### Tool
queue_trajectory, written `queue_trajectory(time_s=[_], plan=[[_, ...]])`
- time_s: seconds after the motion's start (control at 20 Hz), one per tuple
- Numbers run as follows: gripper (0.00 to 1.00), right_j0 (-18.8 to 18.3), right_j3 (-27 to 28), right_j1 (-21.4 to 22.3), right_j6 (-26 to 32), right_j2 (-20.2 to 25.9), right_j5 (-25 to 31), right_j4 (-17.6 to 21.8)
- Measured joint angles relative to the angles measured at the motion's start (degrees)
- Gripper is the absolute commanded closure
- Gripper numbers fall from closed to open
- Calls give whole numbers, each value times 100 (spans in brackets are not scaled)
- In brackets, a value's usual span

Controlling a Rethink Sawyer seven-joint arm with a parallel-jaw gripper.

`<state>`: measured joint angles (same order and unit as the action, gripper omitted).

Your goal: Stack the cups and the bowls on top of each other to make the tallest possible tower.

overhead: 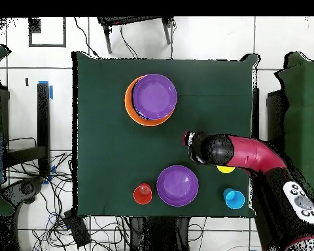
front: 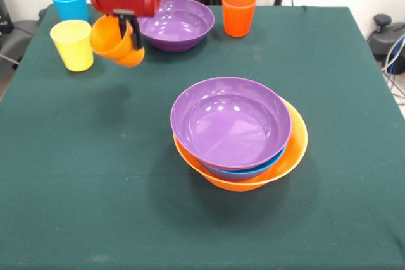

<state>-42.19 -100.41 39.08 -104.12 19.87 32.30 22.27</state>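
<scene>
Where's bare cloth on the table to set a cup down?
Free: the whole near strip in front of the bowl stack, plus both sides of it. Crowded: the far edge, with blue cup, yellow cup, purple bowl, red-orange cup.

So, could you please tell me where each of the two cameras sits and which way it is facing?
Front view: across the table from the robot, looking down at the green table; the gripper hangs from the top edge, holding an orange cup.
Overhead view: above the table, looking straight down; the red and black arm reaches in from the lower right.
Shared: the tower, lone purple bowl, red-orange cup, light blue cup.
</scene>
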Motion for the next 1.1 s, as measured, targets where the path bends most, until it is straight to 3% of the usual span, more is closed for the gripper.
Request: queue_trajectory(time_s=[0.05, 0.1, 0.3, 0.5, 0.7, 1.1], plan=[[100, 12, 2, 43, 0, 4, 87, -32], [100, 104, 34, 279, 0, 16, 563, -210], [100, 260, 165, 527, 0, 17, 1161, -384], [100, 585, 644, 785, 0, 61, 2073, -645], [100, 889, 1223, 814, 0, 109, 2614, -780], [100, 1431, 2008, 763, -5, 106, 2804, -828]])
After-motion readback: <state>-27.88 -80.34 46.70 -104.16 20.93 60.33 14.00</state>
